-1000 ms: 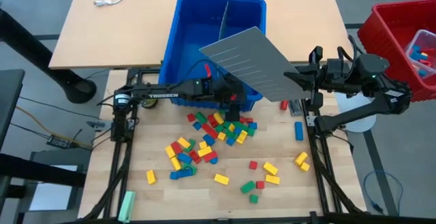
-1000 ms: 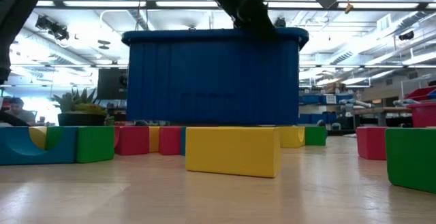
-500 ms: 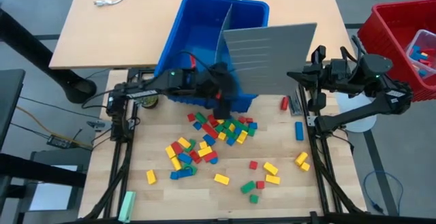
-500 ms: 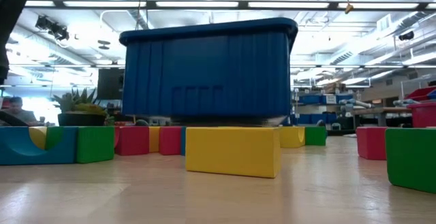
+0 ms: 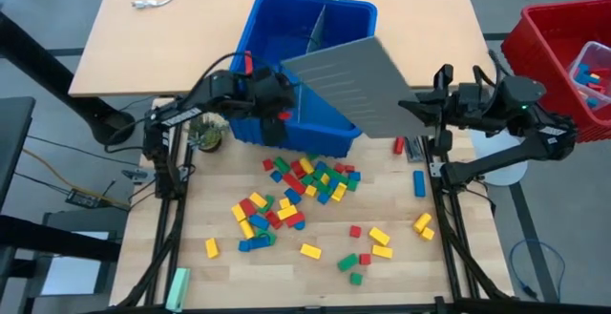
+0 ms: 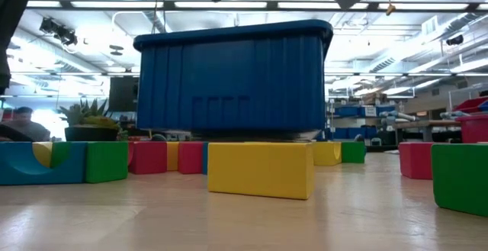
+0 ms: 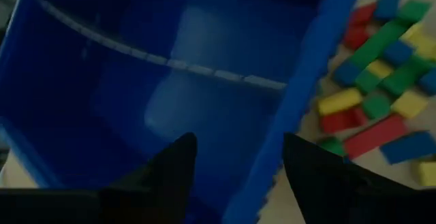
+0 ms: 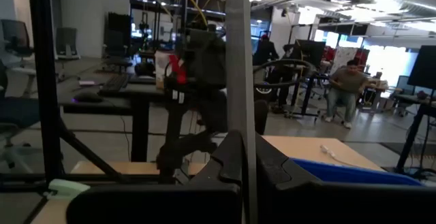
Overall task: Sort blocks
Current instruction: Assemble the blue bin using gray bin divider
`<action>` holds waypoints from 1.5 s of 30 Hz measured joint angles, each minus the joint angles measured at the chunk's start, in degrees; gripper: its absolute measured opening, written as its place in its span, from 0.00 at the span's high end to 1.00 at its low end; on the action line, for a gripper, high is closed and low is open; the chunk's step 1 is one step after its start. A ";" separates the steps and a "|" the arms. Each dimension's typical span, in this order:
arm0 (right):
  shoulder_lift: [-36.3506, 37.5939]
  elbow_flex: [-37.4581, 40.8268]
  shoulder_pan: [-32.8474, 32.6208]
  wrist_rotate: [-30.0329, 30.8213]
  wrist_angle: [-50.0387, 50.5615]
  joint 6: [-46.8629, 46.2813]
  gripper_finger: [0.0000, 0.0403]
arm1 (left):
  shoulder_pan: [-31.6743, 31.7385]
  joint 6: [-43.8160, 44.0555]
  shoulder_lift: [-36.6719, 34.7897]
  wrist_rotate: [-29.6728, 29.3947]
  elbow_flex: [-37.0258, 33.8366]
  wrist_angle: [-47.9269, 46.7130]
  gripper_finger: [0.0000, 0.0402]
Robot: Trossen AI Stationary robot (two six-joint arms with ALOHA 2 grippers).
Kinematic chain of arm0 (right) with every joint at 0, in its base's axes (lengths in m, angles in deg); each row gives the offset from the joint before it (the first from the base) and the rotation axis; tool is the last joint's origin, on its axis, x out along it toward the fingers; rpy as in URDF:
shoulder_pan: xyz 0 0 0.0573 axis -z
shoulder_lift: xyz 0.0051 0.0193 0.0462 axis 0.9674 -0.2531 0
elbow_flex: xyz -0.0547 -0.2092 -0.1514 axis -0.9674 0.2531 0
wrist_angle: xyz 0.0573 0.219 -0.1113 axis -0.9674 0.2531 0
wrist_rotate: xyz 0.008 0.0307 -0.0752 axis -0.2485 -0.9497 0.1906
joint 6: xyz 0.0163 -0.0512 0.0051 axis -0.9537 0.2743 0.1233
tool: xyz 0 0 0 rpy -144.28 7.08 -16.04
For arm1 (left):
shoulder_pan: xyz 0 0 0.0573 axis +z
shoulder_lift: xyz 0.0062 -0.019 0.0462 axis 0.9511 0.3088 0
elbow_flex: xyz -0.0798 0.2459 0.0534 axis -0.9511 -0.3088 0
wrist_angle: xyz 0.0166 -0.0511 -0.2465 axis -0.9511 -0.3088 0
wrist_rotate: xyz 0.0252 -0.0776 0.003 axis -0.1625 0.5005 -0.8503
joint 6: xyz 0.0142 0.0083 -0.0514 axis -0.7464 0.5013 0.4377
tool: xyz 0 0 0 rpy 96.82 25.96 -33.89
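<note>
The left claw (image 5: 277, 123) hangs over the near left part of the blue bin (image 5: 263, 28), just inside its front wall, with its fingers (image 7: 170, 169) spread wide and nothing between them; the left wrist view shows only the bin's blue floor and front wall between them. The blocks (image 5: 305, 180) lie outside the bin, on the bench (image 5: 191, 199) just beyond that same front wall, toward the bench's near edge. So the main heap sits near the left claw but across the wall from it, and slightly toward the bench's right side. A looser scatter runs on toward the near edge and the right edge. The bricks point every way, so no single long axis serves; each pick probably needs its own wrist turn.

The right claw (image 5: 417, 104) stands above the bench's far right corner, clamped shut on the edge of a grey ridged panel (image 5: 348, 75) held tilted over the bin. Being occupied and farther off, it seems the poorer choice for the heap; the left arm is nearer.
</note>
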 joint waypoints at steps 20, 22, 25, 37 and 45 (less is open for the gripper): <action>-0.70 -0.01 0.00 2.69 -1.81 4.12 1.00 | 16.80 -9.51 -6.16 22.24 -23.24 19.84 0.45; -0.78 -0.01 0.00 2.69 -1.72 4.20 1.00 | 15.96 -8.73 -6.29 24.47 -25.52 19.96 0.45; -1.14 -0.01 0.00 2.67 -1.56 4.31 1.00 | 14.43 -8.03 -6.30 26.73 -28.03 22.38 0.45; -4.69 -0.01 0.00 2.69 -1.59 5.16 1.00 | 5.88 -2.21 -6.36 33.38 -36.84 35.00 0.45; -5.91 -0.01 0.63 2.80 -1.97 5.50 1.00 | 4.79 -3.71 -6.38 26.40 -31.50 34.06 0.45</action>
